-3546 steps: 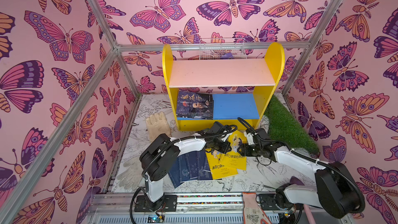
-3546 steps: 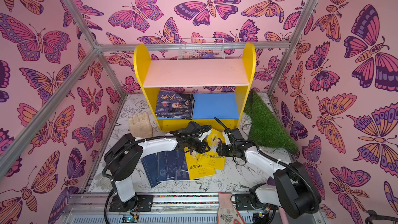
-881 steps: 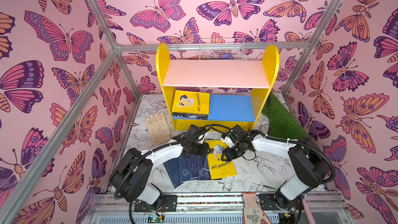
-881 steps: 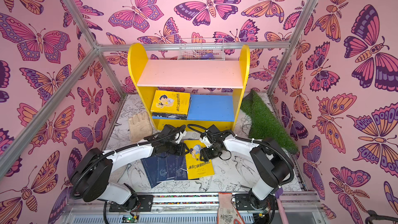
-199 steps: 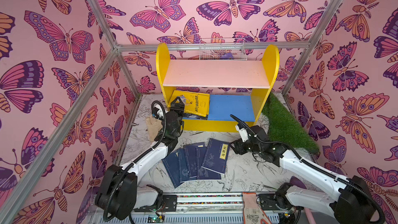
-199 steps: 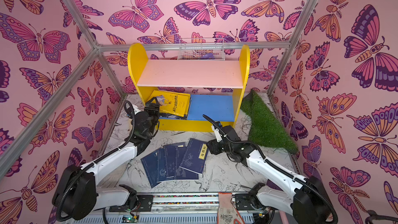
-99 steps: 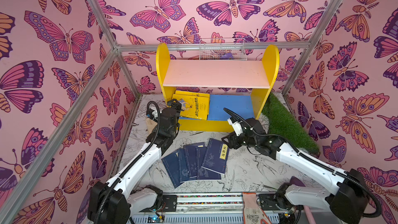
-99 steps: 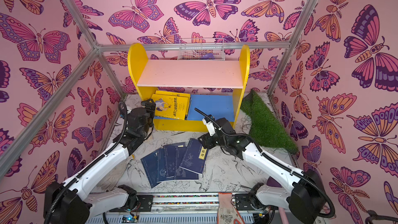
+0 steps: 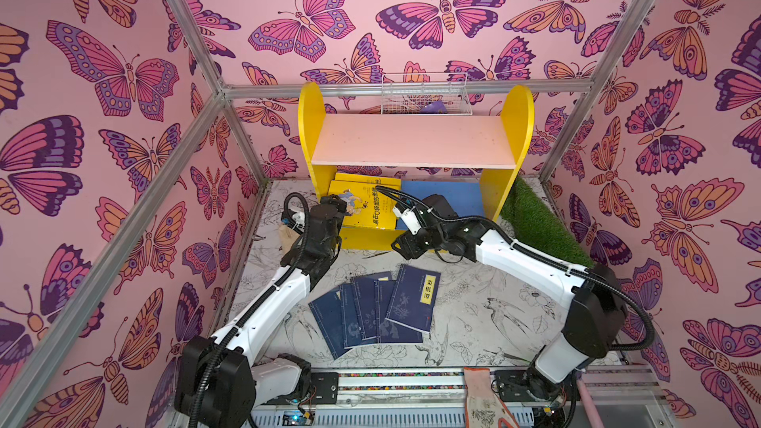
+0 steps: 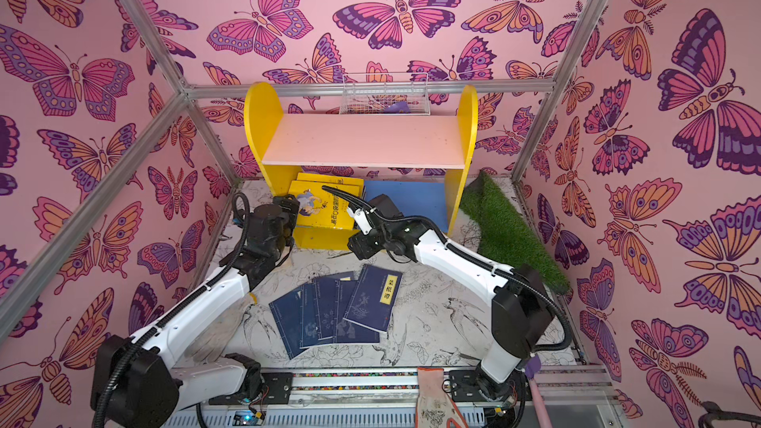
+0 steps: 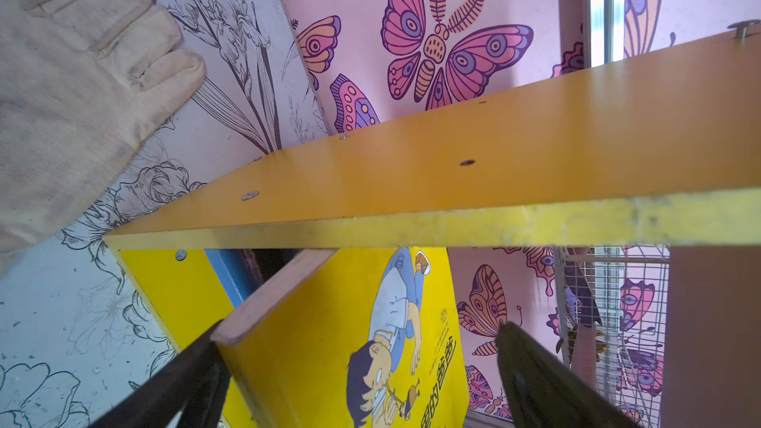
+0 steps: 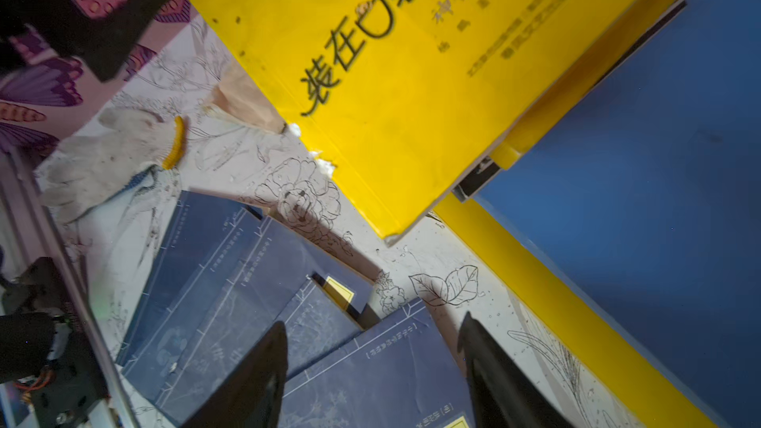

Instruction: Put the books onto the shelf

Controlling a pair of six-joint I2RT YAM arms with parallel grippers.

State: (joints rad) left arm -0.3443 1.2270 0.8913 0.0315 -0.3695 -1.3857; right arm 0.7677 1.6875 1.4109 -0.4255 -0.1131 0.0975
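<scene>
Two bright yellow paperback books with a cartoon boy on the cover [image 9: 364, 209] lie stacked at the left end of the blue lower board [image 9: 447, 197] of the small shelf with yellow round-topped side panels [image 9: 309, 125]. The upper one sits askew and overhangs the front edge. A dark cover corner [image 12: 477, 177] shows beneath them (how many books lie under there cannot be told).

Left hand [image 9: 334, 202]: at the overhanging book's left corner, released. In the left wrist view its fingers [image 11: 527, 368] stand wide apart with the corner between them, one seemingly touching the page edge, the other clear of the cover.

Right hand [image 9: 401, 247]: hovering before the shelf front above the table, jaws parted, grasping nothing.

About five thin navy paperback books [image 9: 366, 317] lie fanned and overlapping on the white flower-printed table [image 9: 473, 323], the topmost bearing a yellow title label [image 9: 429, 291].

One beige fabric glove [image 11: 74, 76] lies on the table just beside the shelf's left panel.
</scene>
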